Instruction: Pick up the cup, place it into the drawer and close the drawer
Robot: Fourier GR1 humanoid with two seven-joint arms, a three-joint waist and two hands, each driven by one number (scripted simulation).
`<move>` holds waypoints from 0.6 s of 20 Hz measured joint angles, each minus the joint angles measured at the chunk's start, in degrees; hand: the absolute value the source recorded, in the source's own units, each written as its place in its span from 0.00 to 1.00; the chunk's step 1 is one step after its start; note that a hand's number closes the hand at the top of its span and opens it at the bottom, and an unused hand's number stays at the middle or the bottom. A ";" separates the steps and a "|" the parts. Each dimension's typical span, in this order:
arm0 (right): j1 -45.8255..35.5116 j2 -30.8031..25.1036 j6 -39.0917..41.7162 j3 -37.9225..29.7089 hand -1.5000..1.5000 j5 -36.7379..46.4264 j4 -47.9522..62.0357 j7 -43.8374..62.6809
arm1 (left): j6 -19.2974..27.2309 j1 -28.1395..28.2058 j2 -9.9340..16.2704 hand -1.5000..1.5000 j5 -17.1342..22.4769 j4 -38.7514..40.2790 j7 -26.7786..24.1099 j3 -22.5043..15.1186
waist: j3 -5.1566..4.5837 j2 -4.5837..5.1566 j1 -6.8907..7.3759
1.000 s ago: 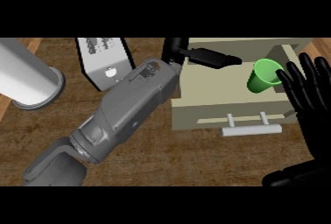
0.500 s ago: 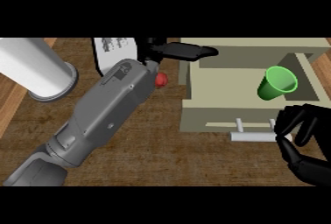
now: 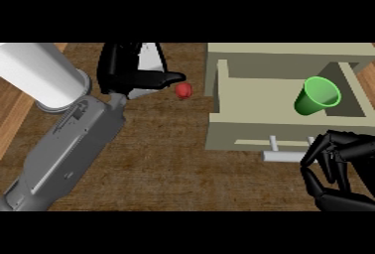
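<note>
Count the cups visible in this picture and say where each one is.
1: a green cup lying tilted inside the open drawer. Others may be hidden.

A white cylinder (image 3: 40,74) stands at the bench's (image 3: 168,163) far left edge — tall, with a darker grey rim at its lower end, partly over the lighter wooden strip (image 3: 15,124) that runs along that side. A small red ball-like thing (image 3: 183,90) lies on the dark wood-grain top near the far edge, about midway across and apart from the cylinder. Just left of it, toward the far edge, a white thing shows only in part — what it is cannot be told. A second strip of lighter wood (image 3: 366,74) shows at the bench's right edge.
</note>
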 measured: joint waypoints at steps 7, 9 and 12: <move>-1.55 0.15 -1.27 3.91 1.00 11.59 6.03 -4.38 | -2.47 14.11 6.74 0.00 0.78 -13.52 1.36 2.80 | 0.02 0.31 -0.14; -1.61 -1.27 -1.16 6.01 1.00 16.74 7.07 -7.05 | -4.14 17.16 7.77 0.00 1.00 -14.63 0.25 3.61 | 0.01 0.40 -0.07; -2.79 -3.62 -1.94 8.77 1.00 24.68 9.95 -10.49 | -7.35 21.25 9.51 0.00 1.75 -16.10 -0.77 4.87 | 0.00 0.51 0.05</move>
